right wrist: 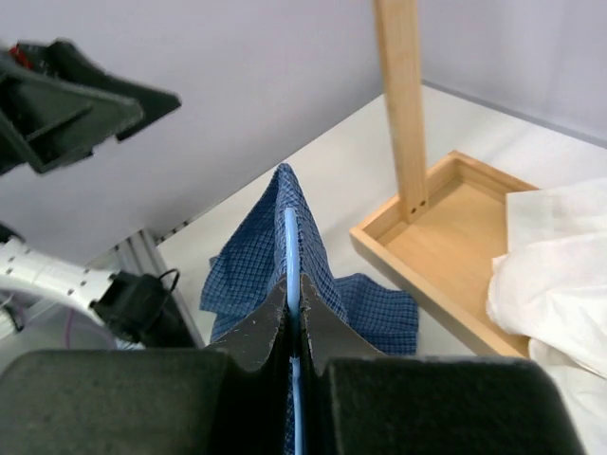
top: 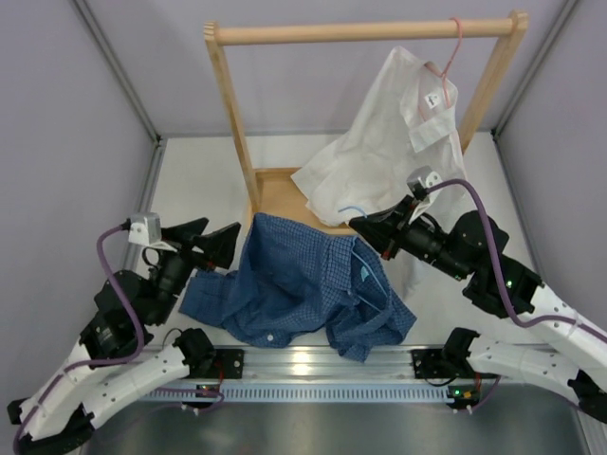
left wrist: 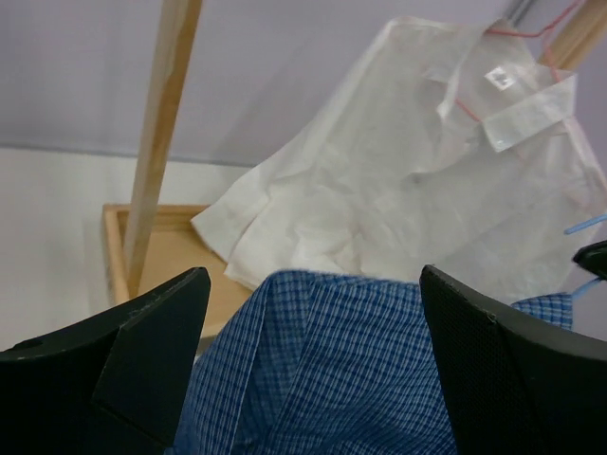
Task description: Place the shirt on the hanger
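While tight on the hanger (right wrist: 289,248), right hand (right wrist: 295,318) outstretched.

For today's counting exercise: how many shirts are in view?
2. The white shirt hangs from the wooden rack; the blue checked shirt hangs bunched on the light-blue hanger in front of it.

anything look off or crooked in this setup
The white shirt hangs askew on the pink hanger: it slumps to one side, its lower edge spilling onto the wooden tray. The blue shirt hangs crumpled above the table, and the right pincer is shut on the light-blue hanger with shirt cloth bunched around it.
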`<action>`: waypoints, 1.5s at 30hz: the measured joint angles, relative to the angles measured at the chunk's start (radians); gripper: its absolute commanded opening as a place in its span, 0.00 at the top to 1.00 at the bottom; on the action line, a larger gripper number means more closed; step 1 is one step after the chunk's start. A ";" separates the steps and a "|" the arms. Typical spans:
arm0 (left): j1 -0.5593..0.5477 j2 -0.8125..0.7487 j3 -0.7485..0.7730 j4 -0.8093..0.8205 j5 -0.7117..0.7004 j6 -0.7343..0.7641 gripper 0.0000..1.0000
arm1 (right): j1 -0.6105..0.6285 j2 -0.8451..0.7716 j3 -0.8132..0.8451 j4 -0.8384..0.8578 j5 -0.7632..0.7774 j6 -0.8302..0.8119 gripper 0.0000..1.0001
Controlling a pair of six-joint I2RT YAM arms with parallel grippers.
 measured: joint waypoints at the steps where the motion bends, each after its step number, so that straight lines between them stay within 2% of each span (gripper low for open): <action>1: 0.000 0.001 -0.005 -0.023 -0.027 -0.018 0.06 | 0.000 0.014 0.019 -0.013 0.031 0.002 1.00; 6: 0.000 0.100 -0.044 -0.109 -0.081 -0.076 0.06 | 0.000 0.059 0.086 -0.050 0.093 0.001 1.00; 13: 0.000 0.315 -0.079 -0.168 -0.198 -0.131 0.17 | 0.000 0.062 0.142 -0.091 0.098 -0.006 1.00; 14: 0.000 0.341 -0.079 -0.169 -0.214 -0.139 0.32 | 0.000 0.058 0.145 -0.098 0.098 -0.007 1.00; 16: 0.000 0.387 -0.079 -0.167 -0.251 -0.156 0.52 | 0.000 0.046 0.145 -0.105 0.097 -0.008 1.00; 17: 0.000 0.406 -0.079 -0.168 -0.272 -0.162 0.79 | 0.000 0.040 0.145 -0.108 0.097 -0.011 1.00; 18: 0.001 0.423 -0.079 -0.168 -0.296 -0.175 0.93 | 0.000 0.031 0.145 -0.113 0.097 -0.012 1.00; 19: 0.006 0.436 -0.079 -0.168 -0.321 -0.177 1.00 | 0.000 0.020 0.145 -0.120 0.097 -0.014 1.00; 22: 0.048 0.458 -0.079 -0.176 -0.388 -0.203 1.00 | 0.000 -0.021 0.141 -0.129 0.098 -0.016 1.00; 25: 0.169 0.455 -0.079 -0.178 -0.403 -0.229 1.00 | 0.000 -0.095 0.103 -0.130 0.112 -0.023 1.00; 29: 0.362 0.447 -0.078 -0.178 -0.320 -0.243 1.00 | 0.002 -0.202 0.037 -0.145 0.138 -0.022 1.00; 31: 0.416 0.447 -0.078 -0.178 -0.264 -0.243 1.00 | 0.002 -0.244 0.019 -0.151 0.147 -0.022 1.00; 38: 0.442 0.421 -0.079 -0.166 -0.092 -0.238 1.00 | 0.003 -0.239 0.023 -0.149 0.150 -0.022 1.00; 45: 0.449 0.425 -0.012 -0.216 -0.096 -0.205 1.00 | 0.003 -0.179 0.050 -0.141 0.158 -0.030 1.00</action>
